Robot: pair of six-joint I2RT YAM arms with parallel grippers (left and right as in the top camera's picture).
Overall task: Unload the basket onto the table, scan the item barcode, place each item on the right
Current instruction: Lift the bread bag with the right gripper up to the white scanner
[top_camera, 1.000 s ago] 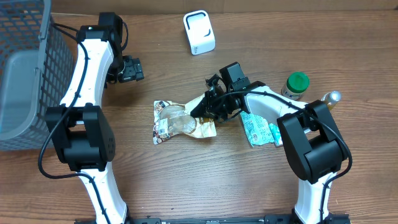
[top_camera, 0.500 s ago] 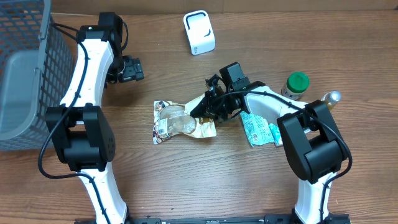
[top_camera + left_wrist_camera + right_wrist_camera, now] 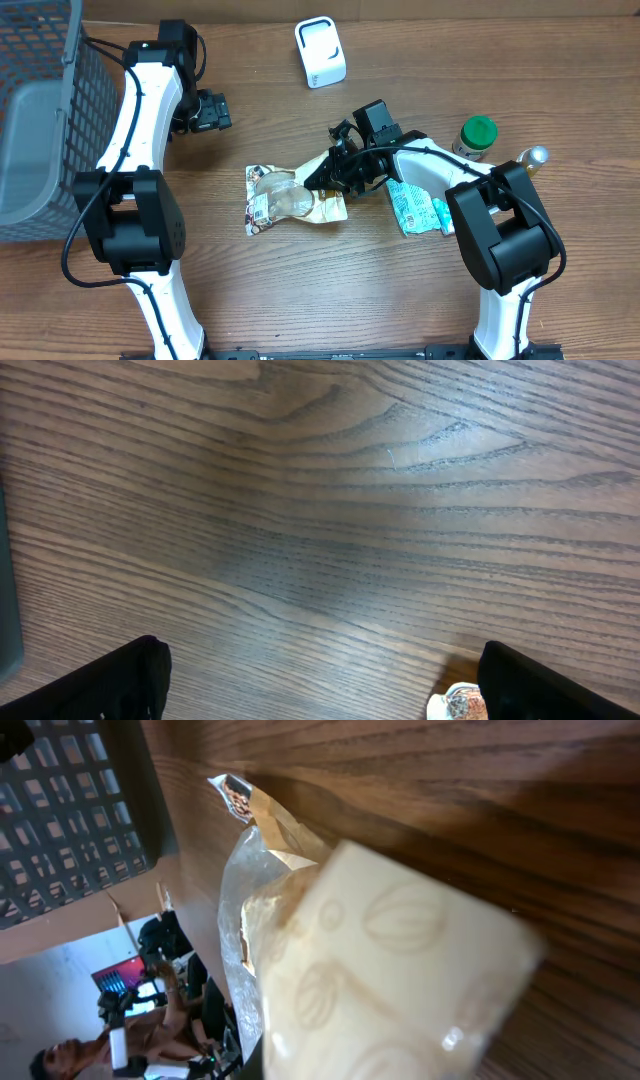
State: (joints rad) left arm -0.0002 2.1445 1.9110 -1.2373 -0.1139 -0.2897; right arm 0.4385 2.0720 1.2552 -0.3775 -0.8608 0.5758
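Note:
A crumpled cream and clear snack bag (image 3: 288, 197) lies on the wooden table at its middle. My right gripper (image 3: 324, 178) is down at the bag's right end and shut on its edge. In the right wrist view the bag (image 3: 380, 950) fills the middle and lower part of the frame, blurred, and hides the fingertips. A white barcode scanner (image 3: 320, 52) stands at the back of the table. My left gripper (image 3: 213, 110) hovers open over bare wood to the upper left of the bag. In its own view the left gripper (image 3: 320, 690) holds nothing, and a corner of the bag (image 3: 458, 705) shows by the right finger.
A grey mesh basket (image 3: 40, 110) stands at the far left. A blue-green packet (image 3: 415, 207) lies under my right arm. A green-capped bottle (image 3: 476, 137) and a silver-capped bottle (image 3: 532, 158) stand at the right.

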